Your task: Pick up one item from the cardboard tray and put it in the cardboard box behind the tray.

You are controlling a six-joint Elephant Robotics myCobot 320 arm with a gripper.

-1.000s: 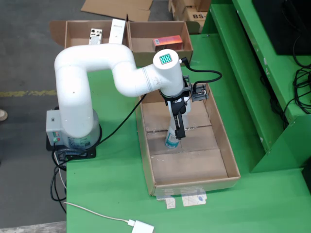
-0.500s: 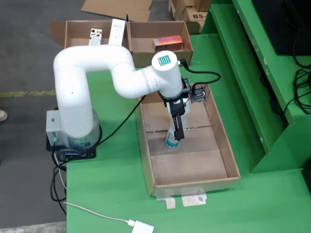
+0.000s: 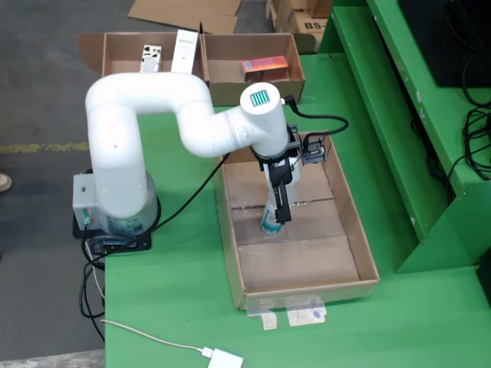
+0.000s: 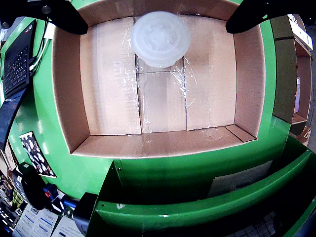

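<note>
Clear bottle (image 4: 160, 38) stood upright, long axis vertical, cap toward the wrist camera at top centre, on the cardboard tray (image 4: 111, 94) floor mid-frame, bare cardboard all round, gripper (image 4: 153, 15) fingers spread wide either side, untouching.

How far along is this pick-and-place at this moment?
Nothing looks delivered yet. The end effector is down inside the cardboard tray, at a small clear container standing on the tray floor. In the wrist view its white lid sits between the two dark fingers, which stand wide apart, so no grasp yet. Still left: closing, lifting, and carrying it to the cardboard box behind the tray.
</note>
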